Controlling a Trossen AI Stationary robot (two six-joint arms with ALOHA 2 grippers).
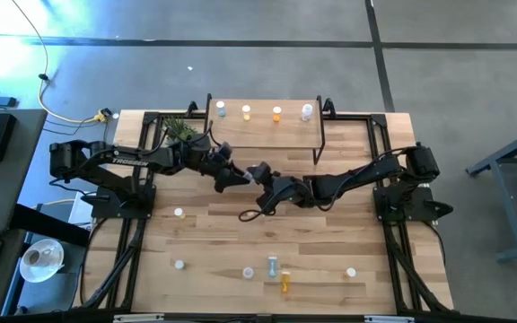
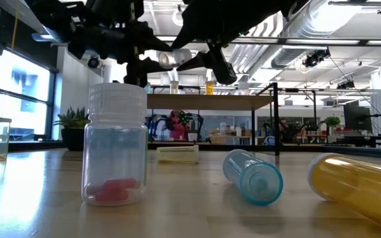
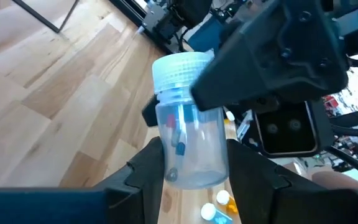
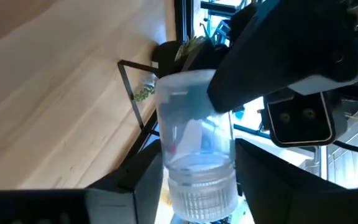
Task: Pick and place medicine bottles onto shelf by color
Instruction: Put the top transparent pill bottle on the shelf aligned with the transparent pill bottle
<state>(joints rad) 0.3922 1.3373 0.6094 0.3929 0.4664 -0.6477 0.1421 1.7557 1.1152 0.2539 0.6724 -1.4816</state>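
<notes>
A clear medicine bottle (image 1: pixel 257 170) with a white ribbed cap is in the air over the middle of the table, between my two grippers. My left gripper (image 1: pixel 234 176) comes from the table's left and my right gripper (image 1: pixel 265 179) from the right; the left is shut on the bottle, the right is opening. The shelf (image 1: pixel 264 135) stands at the far edge. On its top stand a blue bottle (image 1: pixel 221 109), a yellow bottle (image 1: pixel 247 112), an orange bottle (image 1: pixel 276 113) and a clear bottle (image 1: pixel 306 112). Several more bottles lie or stand near the near edge. My left gripper pinches the bottle's body near its base (image 3: pixel 191 168) between its two fingers (image 3: pixel 146 171), roughly level from the table's left. The bottle is lifted clear and reaches toward the right gripper, cap end first. My right gripper is opening around the cap end (image 4: pixel 201 193), coming from the table's right. In the left wrist view one of its fingers (image 3: pixel 229 87) lies against the body just below the cap. The bottle is clear of the table.
A green potted plant (image 1: pixel 179 131) stands left of the shelf. Loose bottles sit at the near side: white ones (image 1: pixel 179 213) (image 1: pixel 179 265) (image 1: pixel 351 271), a blue one (image 1: pixel 273 266) and an orange one (image 1: pixel 284 283). In the low view a clear bottle (image 2: pixel 116 145) stands close.
</notes>
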